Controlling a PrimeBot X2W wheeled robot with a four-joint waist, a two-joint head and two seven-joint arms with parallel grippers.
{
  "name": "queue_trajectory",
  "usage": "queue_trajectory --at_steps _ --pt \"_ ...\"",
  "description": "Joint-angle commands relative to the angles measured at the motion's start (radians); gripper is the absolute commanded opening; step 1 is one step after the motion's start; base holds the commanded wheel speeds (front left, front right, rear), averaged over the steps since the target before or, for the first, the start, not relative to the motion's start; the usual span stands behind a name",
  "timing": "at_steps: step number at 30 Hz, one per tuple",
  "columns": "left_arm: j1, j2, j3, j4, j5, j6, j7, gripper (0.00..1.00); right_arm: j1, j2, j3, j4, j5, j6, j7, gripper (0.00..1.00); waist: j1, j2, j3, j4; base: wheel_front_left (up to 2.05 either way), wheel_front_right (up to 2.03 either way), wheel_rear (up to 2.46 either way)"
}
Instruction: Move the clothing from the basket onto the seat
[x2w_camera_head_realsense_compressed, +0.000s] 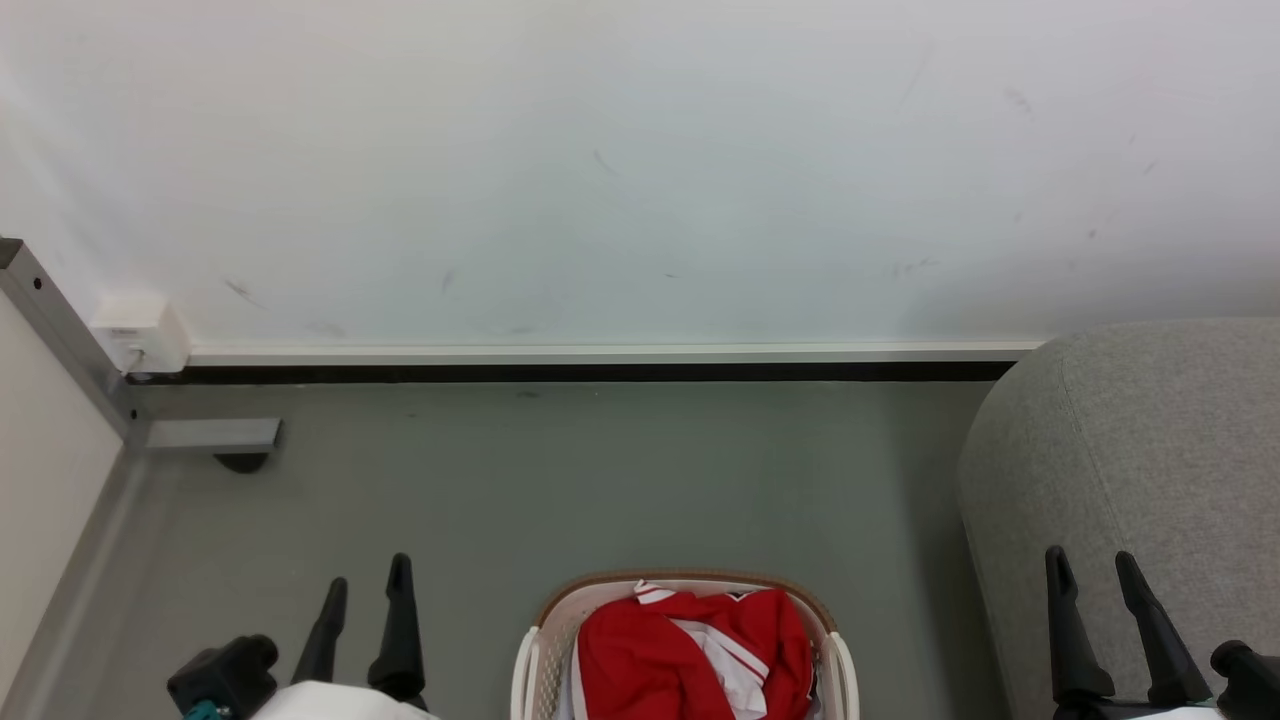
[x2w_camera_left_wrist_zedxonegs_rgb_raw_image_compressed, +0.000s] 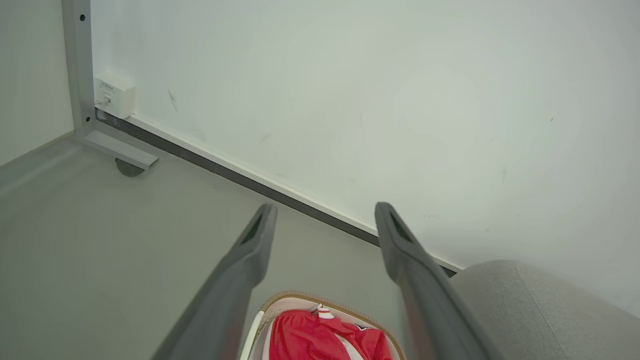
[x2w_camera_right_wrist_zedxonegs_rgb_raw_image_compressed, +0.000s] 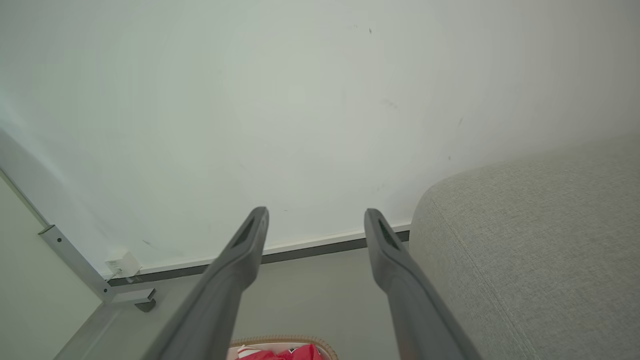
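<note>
The red clothing (x2w_camera_head_realsense_compressed: 690, 655) with white stripe trim lies bunched inside the cream basket (x2w_camera_head_realsense_compressed: 545, 615), which stands on the floor at the bottom centre of the head view. The grey fabric seat (x2w_camera_head_realsense_compressed: 1130, 450) rises at the right. My left gripper (x2w_camera_head_realsense_compressed: 368, 582) hovers open to the left of the basket, holding nothing. My right gripper (x2w_camera_head_realsense_compressed: 1092, 565) stands open in front of the seat, right of the basket. In the left wrist view the clothing (x2w_camera_left_wrist_zedxonegs_rgb_raw_image_compressed: 305, 337) and basket (x2w_camera_left_wrist_zedxonegs_rgb_raw_image_compressed: 280, 301) sit below the open left gripper (x2w_camera_left_wrist_zedxonegs_rgb_raw_image_compressed: 325, 212). The right wrist view shows the seat (x2w_camera_right_wrist_zedxonegs_rgb_raw_image_compressed: 540, 240) beside the open right gripper (x2w_camera_right_wrist_zedxonegs_rgb_raw_image_compressed: 315, 216).
A white wall with a dark skirting strip (x2w_camera_head_realsense_compressed: 600, 372) runs behind the grey floor (x2w_camera_head_realsense_compressed: 560, 480). A grey metal frame leg with a foot (x2w_camera_head_realsense_compressed: 215, 438) and a small white wall box (x2w_camera_head_realsense_compressed: 140, 332) stand at the left.
</note>
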Motion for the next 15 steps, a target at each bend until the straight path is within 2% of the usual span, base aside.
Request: queue_trajectory --at_steps 1,15 --pt "0.002 0.009 0.005 -0.007 0.032 0.003 -0.014 1.00 0.003 -0.005 -0.006 -0.004 -0.021 -0.001 -0.010 1.00 0.0000 -0.0001 -0.001 0.001 0.00 0.00 0.00" --pt "0.011 0.010 0.003 -0.008 0.170 0.010 -0.045 1.00 0.013 -0.001 -0.027 0.048 -0.101 -0.002 -0.042 1.00 0.0000 -0.0001 -0.003 0.011 0.00 0.00 0.00"
